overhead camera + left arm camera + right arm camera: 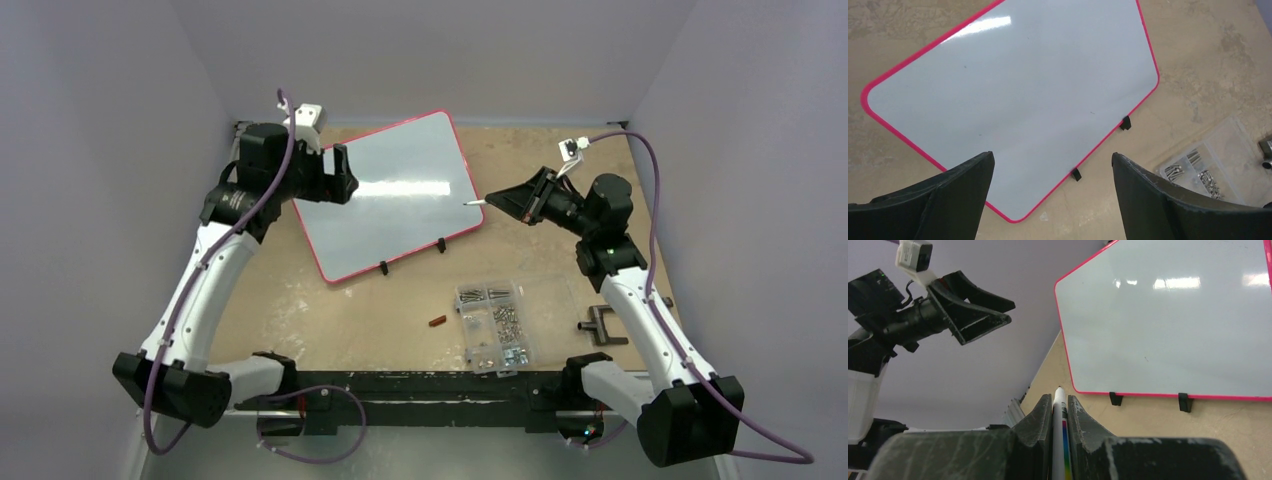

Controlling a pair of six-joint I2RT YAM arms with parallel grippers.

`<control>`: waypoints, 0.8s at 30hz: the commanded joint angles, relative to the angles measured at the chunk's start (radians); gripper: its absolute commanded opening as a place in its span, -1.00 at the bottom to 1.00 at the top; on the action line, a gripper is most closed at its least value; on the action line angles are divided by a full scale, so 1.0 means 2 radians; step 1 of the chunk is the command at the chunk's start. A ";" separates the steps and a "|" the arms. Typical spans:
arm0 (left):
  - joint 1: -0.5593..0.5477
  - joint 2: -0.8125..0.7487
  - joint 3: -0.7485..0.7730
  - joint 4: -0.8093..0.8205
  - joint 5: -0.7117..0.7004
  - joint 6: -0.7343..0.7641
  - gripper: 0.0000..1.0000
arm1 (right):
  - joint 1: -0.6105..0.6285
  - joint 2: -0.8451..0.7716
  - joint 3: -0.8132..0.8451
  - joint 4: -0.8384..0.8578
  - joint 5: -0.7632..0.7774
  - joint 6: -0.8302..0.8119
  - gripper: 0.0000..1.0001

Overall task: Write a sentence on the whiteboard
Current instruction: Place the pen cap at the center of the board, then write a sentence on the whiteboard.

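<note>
The whiteboard (390,200) (1018,85) (1168,325) lies tilted on the table's far middle, its red-pink rim all round. Its white surface is blank, and no sentence shows on it. My left gripper (343,172) (1052,154) hovers over the board's left side, open wide, with nothing between its fingers. My right gripper (497,200) (1059,397) is off the board's right edge, shut on a white marker (1058,407). The marker's tip (472,203) is just past the board's right rim, above the white surface.
A clear compartmented screw box (493,326) (1203,167) sits near the front middle. A small red-brown piece (437,321) lies to its left. A black metal part (603,327) rests by the right arm. Two black clip feet (384,267) stick out from the board's near edge.
</note>
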 commanded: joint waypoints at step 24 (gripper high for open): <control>0.189 0.400 0.390 -0.093 0.311 0.079 0.54 | 0.000 0.006 0.007 0.014 -0.020 -0.008 -1.00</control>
